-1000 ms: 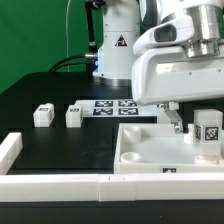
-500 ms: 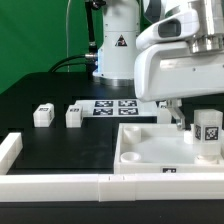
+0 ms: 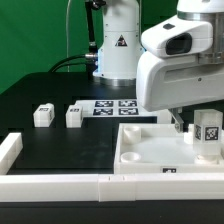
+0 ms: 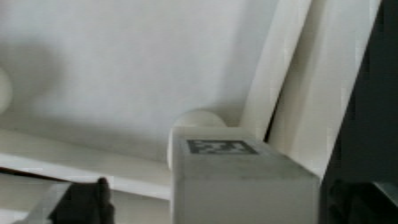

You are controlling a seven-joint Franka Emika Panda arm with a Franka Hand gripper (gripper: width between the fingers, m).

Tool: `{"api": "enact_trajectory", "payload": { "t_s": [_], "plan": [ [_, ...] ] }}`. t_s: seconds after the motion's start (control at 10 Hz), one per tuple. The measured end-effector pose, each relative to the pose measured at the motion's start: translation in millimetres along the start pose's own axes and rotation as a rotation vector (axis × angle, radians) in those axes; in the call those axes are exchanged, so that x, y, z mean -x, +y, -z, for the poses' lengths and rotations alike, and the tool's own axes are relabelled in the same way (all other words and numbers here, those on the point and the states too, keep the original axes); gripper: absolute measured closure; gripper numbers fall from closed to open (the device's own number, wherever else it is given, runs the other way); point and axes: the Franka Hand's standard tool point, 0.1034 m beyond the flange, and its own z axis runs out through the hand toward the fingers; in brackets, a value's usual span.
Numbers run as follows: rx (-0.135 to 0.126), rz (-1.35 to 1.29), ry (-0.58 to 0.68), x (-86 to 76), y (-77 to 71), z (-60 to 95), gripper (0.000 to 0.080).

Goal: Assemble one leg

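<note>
A leg (image 3: 207,133) stands upright in the near right corner of the white square panel (image 3: 150,152), its tag facing the camera. In the wrist view the same leg (image 4: 240,170) fills the space between my two dark fingertips (image 4: 80,200), with a gap on each side. My gripper (image 4: 231,205) is open around it and does not touch it. In the exterior view the arm's white body hides most of the gripper (image 3: 186,126). Two more legs (image 3: 42,115) (image 3: 74,115) lie on the black table at the exterior view's left.
The marker board (image 3: 118,106) lies behind the panel by the arm's base. A long white bar (image 3: 60,185) runs along the front edge. A short bar (image 3: 9,150) lies at the left.
The arm's white body has turned in place over the panel's right corner. The leg in the panel and the two legs on the table have not moved.
</note>
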Motion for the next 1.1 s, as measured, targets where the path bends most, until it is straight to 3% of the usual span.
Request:
{"api": "enact_trajectory", "payload": {
  "t_s": [0.1,0.3,0.7,1.1],
  "plan": [
    [0.000,0.000,-0.001,0.2,-0.1,-0.2,0.0272],
    [0.000,0.000,-0.001,0.3,-0.1,-0.4,0.0508],
    [-0.001,-0.039,-0.001,0.3,-0.5,-0.4,0.0508],
    [-0.021,-0.511,0.048,-7.1,-5.4,-0.9,0.0506]
  ]
}}
